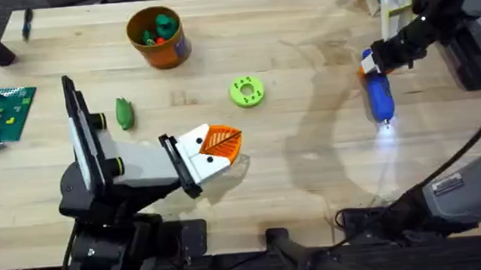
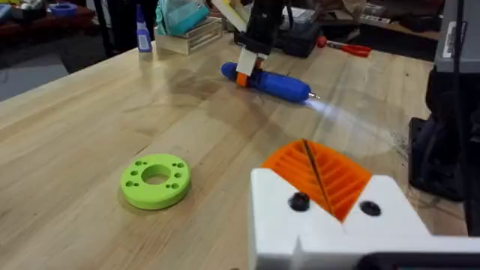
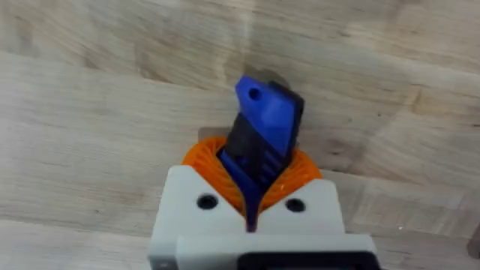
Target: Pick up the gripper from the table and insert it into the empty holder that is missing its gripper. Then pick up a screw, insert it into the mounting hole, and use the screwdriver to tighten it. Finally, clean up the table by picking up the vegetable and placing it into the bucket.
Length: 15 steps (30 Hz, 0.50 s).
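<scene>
**Screwdriver clamped in my right gripper**

Screwdriver [image 1: 379,95] lies at two o'clock on the wooden table [image 1: 309,164], bit lamp glowing, my right gripper [image 3: 251,196] pinched on its smooth blue barrel. I'd lift level, keeping the thin bit steady. My left gripper [image 1: 216,149], near centre, has its ribbed orange pads pressed together, empty. Farther off: glossy green vegetable [image 1: 124,113] at ten o'clock, round orange bucket [image 1: 158,38] at eleven.

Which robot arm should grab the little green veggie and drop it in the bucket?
Probably the left. The left gripper is shut and empty, on the same side as the veggie and the bucket. The right gripper is across the table, clamped on the blue screwdriver.
</scene>
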Each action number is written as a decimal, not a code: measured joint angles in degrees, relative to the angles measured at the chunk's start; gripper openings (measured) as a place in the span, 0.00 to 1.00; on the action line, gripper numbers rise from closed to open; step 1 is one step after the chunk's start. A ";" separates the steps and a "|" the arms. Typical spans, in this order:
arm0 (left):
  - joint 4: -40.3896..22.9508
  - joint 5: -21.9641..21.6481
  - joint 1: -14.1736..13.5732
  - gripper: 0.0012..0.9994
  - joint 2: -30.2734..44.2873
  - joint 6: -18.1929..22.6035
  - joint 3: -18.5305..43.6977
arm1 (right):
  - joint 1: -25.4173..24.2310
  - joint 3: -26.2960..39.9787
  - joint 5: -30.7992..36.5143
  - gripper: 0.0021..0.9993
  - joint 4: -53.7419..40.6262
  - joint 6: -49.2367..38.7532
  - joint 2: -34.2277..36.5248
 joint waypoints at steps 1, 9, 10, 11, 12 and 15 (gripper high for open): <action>0.00 0.00 0.01 0.01 0.00 0.00 0.00 | 0.00 0.00 0.00 0.02 -0.17 0.00 0.00; 0.00 0.00 0.00 0.01 0.00 0.00 0.00 | 0.00 0.66 -0.25 0.02 -6.99 1.98 -0.91; 0.00 -0.01 0.01 0.01 0.01 0.00 0.00 | 0.00 0.66 -0.26 0.02 -8.76 2.55 -1.58; 0.00 0.00 0.01 0.01 0.00 0.00 0.02 | 0.00 0.66 -0.28 0.02 -10.35 3.06 -2.50; 0.00 0.00 -0.01 0.01 0.00 0.00 0.00 | 0.00 0.66 -0.28 0.02 -11.48 3.38 -3.54; 0.00 0.00 -0.01 0.00 0.00 0.00 0.00 | 0.35 0.79 -0.26 0.02 -14.41 4.13 -8.83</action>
